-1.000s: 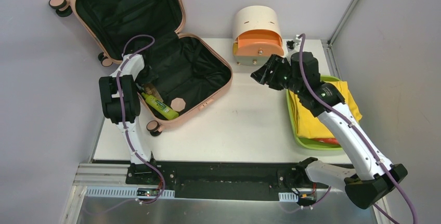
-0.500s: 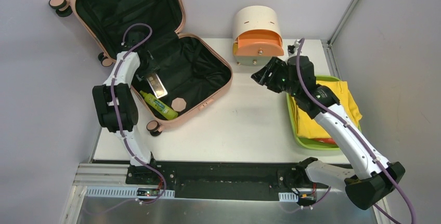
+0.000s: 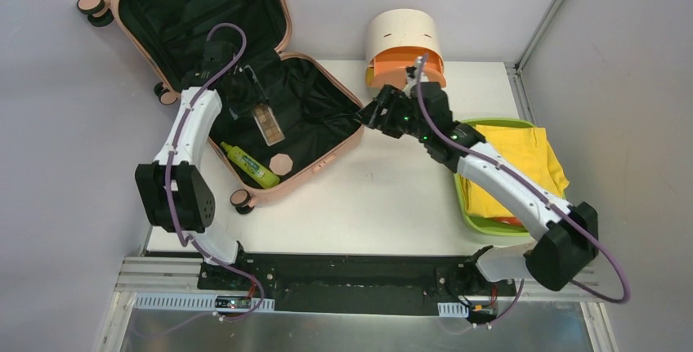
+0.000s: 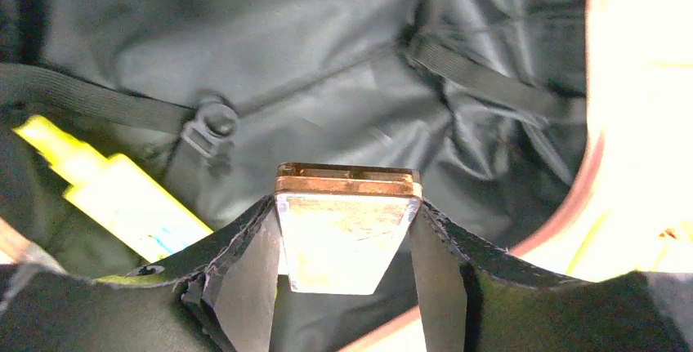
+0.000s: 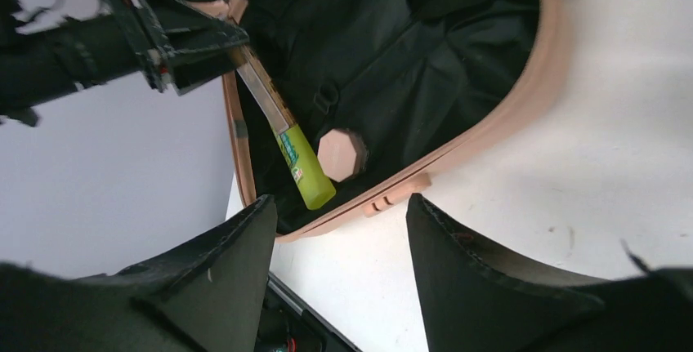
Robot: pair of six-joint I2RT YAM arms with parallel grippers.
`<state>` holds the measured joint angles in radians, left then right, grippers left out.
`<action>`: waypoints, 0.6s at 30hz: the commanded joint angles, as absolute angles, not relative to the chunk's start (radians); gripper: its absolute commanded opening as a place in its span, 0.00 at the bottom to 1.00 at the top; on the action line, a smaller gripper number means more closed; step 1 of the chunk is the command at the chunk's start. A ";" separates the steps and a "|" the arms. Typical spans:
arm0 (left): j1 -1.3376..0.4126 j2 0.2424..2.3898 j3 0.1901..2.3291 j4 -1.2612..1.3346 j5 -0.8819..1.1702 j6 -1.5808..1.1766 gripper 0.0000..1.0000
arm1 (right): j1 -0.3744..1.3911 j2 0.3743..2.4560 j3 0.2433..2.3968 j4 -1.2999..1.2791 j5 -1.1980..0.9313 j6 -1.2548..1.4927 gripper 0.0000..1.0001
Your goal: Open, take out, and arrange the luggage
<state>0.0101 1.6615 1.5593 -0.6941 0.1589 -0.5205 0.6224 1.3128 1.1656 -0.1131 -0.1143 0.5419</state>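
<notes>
The luggage (image 3: pixel 319 119) lies open at the far-left corner of the counter (image 3: pixel 384 197). Its base half rests flat with the black lining facing up. Its lid stands up behind it, past the far edge, and 2 small wheels show at the lid's top left.

The left arm (image 3: pixel 186 131) reaches over the base half from the left edge. The left jaws are closed part-way on a flat amber case (image 3: pixel 268 123), which they hold by its 2 long sides above the lining. In the left wrist view the case (image 4: pixel 347 229) sits squarely between the 2 dark fingers. A strap buckle (image 4: pixel 211 127) lies on the lining beyond it.

A lime-green bottle (image 3: pixel 249 166) lies in the base half near its front-left rim. A small pink octagonal piece (image 3: pixel 281 162) lies just beside it.

The right arm (image 3: pixel 507 184) stretches from the near-right corner toward the luggage. The right jaws stand partly open with nothing between them, just beside the right corner of the base half. They hang in front of a cream drawer unit (image 3: pixel 400 37) at the far edge.

A lime-green tray (image 3: pixel 480 221) holding a yellow cloth (image 3: pixel 531 152) sits along the right edge.
</notes>
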 commanded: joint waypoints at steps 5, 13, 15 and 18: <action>-0.129 1.472 1.523 -0.704 0.273 -0.601 0.28 | 0.780 1.516 1.311 -0.005 -0.049 0.568 0.61; -0.200 1.376 1.479 -0.705 0.279 -0.629 0.29 | 0.841 1.623 1.355 0.070 -0.075 0.579 0.55; -0.206 1.365 1.470 -0.703 0.276 -0.633 0.29 | 0.847 1.633 1.357 0.085 -0.091 0.583 0.54; -0.213 1.358 1.462 -0.703 0.283 -0.642 0.29 | 0.860 1.655 1.368 0.089 -0.121 0.576 0.53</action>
<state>-0.2028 1.3941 1.4731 -0.6979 0.2634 -0.6098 0.8440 1.6421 1.3067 0.0162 -0.0864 0.5705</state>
